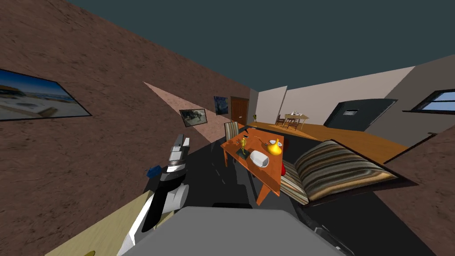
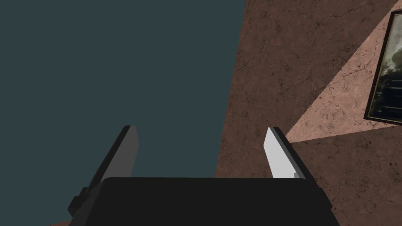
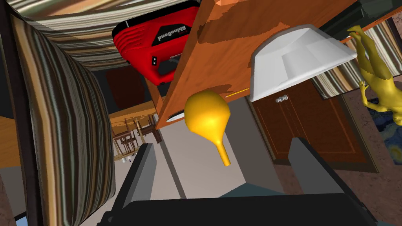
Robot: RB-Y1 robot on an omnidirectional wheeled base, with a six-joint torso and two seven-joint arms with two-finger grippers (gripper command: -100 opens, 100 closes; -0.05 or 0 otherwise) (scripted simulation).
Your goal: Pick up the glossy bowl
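The right pincer (image 3: 222, 146) stands open, well short of the white bowl (image 3: 298, 59) on the desk (image 3: 220, 51). It should shift past the yellow vase (image 3: 207, 114) and straddle the rim. The left pincer (image 2: 202, 128) is open too.

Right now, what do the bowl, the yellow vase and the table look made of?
The bowl: plain white, faceted shading, no sharp highlight; ceramic or plastic, can't tell. The yellow vase: smooth, bright highlight on its belly; looks glazed or plastic. The table: orange-brown with grain-like streaks, matte; looks like wood.
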